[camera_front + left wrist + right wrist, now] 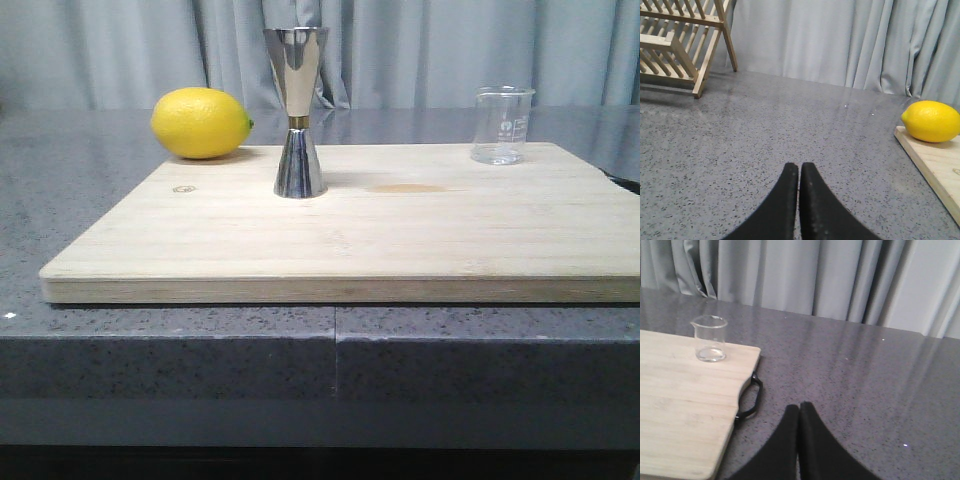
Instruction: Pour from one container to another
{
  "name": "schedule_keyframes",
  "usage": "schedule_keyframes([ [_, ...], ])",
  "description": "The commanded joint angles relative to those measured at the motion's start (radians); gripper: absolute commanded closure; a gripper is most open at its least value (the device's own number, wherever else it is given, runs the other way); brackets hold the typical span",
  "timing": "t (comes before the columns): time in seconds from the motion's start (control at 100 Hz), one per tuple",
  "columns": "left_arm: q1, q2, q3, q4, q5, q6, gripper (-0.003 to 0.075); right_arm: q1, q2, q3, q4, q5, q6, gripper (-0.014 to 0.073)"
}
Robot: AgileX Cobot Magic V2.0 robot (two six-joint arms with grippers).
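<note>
Front view: pale wooden cutting board [400, 230] lies on a grey speckled countertop [170, 350]. Steel jigger [296, 112] stands upright on the board, left of centre toward the far edge, gold-tinted waist visible. Glass beaker [501, 125] stands upright at the board's far right corner, well apart from the jigger (whether anything is inside cannot be told). Lemon [200, 123] rests at the board's far left corner. Grey curtain [420, 50] hangs behind. Neither arm shows in this view.

Left wrist view: left gripper [799, 172] has its black fingers pressed together, holding nothing, above bare countertop [765, 130] off the board's left side. Lemon [931, 121] and a board corner [935, 165] sit nearby; a wooden rack [680, 45] stands further back.

Right wrist view: right gripper [799, 412] also has its fingers together, empty, over the countertop [855, 370] beside the board [685, 405]. Beaker [709, 338] stands near the board's corner, above a black handle [751, 402] on the board's edge.
</note>
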Motion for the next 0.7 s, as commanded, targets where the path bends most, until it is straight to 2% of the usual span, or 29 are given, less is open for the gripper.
schedule_keyframes([
  [0.0,-0.007,-0.023,0.021,-0.008,-0.073,-0.002,0.0741,-0.007,-0.02,0.009,-0.047,-0.083,-0.003,0.0662],
  [0.13,-0.007,-0.023,0.021,-0.008,-0.073,-0.002,0.0741,-0.007,-0.02,0.098,-0.035,-0.084,-0.003,0.0662],
  [0.3,-0.007,-0.023,0.021,-0.008,-0.073,-0.002,0.0741,-0.007,-0.02,0.188,0.133,-0.118,-0.003,0.0662],
  [0.63,-0.007,-0.023,0.021,-0.008,-0.073,-0.002,0.0741,-0.007,-0.02,0.272,0.137,-0.374,-0.003,0.0662],
  [0.69,-0.007,-0.023,0.021,-0.008,-0.073,-0.002,0.0741,-0.007,-0.02,0.27,0.139,-0.35,-0.003,0.0662],
])
